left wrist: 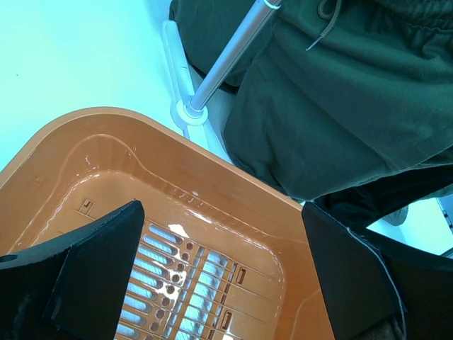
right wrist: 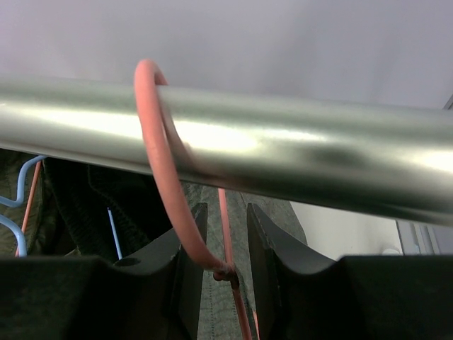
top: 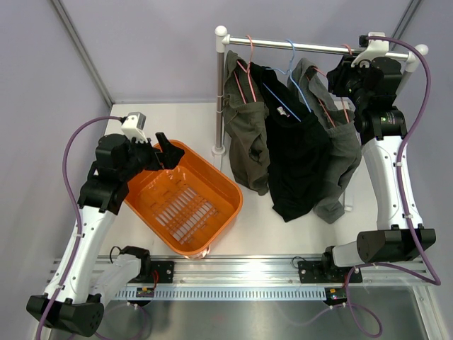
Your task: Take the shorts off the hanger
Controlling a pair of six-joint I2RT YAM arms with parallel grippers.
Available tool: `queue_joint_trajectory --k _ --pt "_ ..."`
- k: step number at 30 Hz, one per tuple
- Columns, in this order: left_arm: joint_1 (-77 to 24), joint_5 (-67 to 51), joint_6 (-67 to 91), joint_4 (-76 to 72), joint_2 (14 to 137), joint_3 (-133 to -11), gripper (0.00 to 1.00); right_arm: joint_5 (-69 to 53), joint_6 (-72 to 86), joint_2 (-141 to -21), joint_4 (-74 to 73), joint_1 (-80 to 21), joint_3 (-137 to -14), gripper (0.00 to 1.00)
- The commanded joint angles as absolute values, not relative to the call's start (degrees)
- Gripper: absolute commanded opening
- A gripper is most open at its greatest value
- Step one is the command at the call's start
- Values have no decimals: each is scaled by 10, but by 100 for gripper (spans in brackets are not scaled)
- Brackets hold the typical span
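Three pairs of shorts hang on a rail [top: 311,47]: dark green [top: 244,134] on a pink hanger, black [top: 297,156] on a blue hanger [top: 294,71], grey-green [top: 343,152] on a pink hanger [top: 348,49]. My right gripper [top: 347,74] is up at the rail. In the right wrist view its jaws [right wrist: 225,234] stand narrowly apart either side of that pink hanger's neck [right wrist: 225,219], just under the hook [right wrist: 159,156], with a small gap showing. My left gripper [top: 164,157] is open and empty over the orange basket [top: 219,180].
The rack's upright pole [left wrist: 226,60] stands on its foot just beyond the basket's far rim [left wrist: 212,159]. The dark green shorts [left wrist: 340,106] hang close above that rim. The steel rail [right wrist: 283,142] runs right above my right fingers.
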State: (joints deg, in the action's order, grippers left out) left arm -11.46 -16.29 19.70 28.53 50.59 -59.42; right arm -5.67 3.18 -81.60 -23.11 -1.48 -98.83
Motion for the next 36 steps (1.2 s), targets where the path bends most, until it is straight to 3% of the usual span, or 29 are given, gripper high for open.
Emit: queue_joint_trajectory --k 1,18,25,28,32,36 --pt "-117 -178 192 252 494 -591 99 -66 26 -808 -232 -14 -998 36" --pt "-117 -179 192 251 495 -588 99 -66 29 -803 -231 -14 -979 38" --pt "-117 -178 192 250 494 -587 99 -58 30 -795 -221 -15 -976 28" --pt "-117 -178 191 251 494 -587 99 -57 33 -793 -218 -15 -981 20" --pt "-118 -178 192 252 492 -587 99 -50 33 -787 -213 -15 -985 1" --pt "-117 -178 192 252 493 -587 99 -46 33 -781 -210 -16 -1002 0"
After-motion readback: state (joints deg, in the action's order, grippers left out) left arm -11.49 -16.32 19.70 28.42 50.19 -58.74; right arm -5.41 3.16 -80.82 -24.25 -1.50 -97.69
